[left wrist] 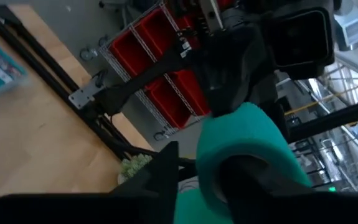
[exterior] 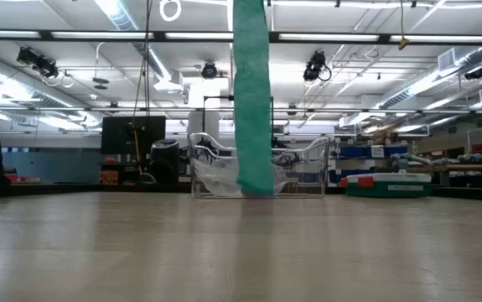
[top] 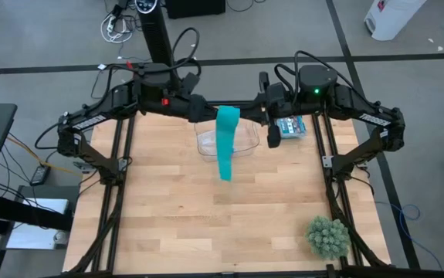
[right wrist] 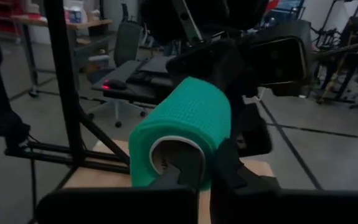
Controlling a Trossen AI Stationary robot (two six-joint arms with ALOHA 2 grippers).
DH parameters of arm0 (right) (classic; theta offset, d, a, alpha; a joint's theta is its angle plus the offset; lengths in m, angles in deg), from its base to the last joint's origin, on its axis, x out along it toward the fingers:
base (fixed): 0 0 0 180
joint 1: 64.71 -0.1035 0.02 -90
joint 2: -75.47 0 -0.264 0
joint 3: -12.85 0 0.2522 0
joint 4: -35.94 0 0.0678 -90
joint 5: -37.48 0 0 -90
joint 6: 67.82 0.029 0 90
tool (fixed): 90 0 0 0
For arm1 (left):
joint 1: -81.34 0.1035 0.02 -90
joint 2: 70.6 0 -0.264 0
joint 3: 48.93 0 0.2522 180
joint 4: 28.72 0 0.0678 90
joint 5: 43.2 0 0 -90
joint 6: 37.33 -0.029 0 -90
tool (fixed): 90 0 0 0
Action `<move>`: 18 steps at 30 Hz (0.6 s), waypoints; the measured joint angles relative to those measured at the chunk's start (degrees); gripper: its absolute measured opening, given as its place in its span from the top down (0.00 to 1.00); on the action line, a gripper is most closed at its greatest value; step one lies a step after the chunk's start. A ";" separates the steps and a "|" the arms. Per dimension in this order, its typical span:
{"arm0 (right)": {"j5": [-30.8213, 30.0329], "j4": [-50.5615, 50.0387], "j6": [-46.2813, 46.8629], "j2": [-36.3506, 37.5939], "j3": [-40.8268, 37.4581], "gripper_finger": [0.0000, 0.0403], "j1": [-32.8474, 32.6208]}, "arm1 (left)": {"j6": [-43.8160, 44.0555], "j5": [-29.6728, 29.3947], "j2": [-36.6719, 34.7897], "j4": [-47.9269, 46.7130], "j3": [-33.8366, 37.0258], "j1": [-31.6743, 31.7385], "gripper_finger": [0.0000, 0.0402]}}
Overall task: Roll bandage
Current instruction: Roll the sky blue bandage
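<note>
Wooden table (top: pixel 206 208) under both arms, with a workshop hall behind it. Above its far middle the two grippers meet around the bandage (top: pixel 227 143), a teal strip that hangs down in front of a clear plastic bin (top: pixel 206 143). The right gripper (right wrist: pixel 207 168) has its jaws closed on the coil's edge. The left gripper (left wrist: pixel 197 171) has one finger inside the coil, jaws parted. A small green plant (top: pixel 327 235) sits at the near right corner.

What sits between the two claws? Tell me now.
Only the bandage, hanging between the left claw and right claw over a clear bin; the high view shows it.
</note>
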 joint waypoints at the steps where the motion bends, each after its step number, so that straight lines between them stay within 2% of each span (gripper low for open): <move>1: 0.56 0.02 0.10 0.00 0.00 0.99 0.00 | -0.85 -0.02 0.00 0.22 0.00 0.00 0.66; 4: 1.07 0.19 1.01 0.09 0.02 0.99 0.00 | -2.74 -0.06 0.02 1.99 0.02 0.00 0.58; 7: 1.55 0.20 1.26 0.13 0.02 1.00 0.00 | -5.09 0.34 0.02 3.31 0.02 0.15 0.54; 18: 2.94 0.01 2.57 1.39 0.02 1.00 0.72 | -7.89 1.54 -1.87 5.75 0.02 0.61 0.57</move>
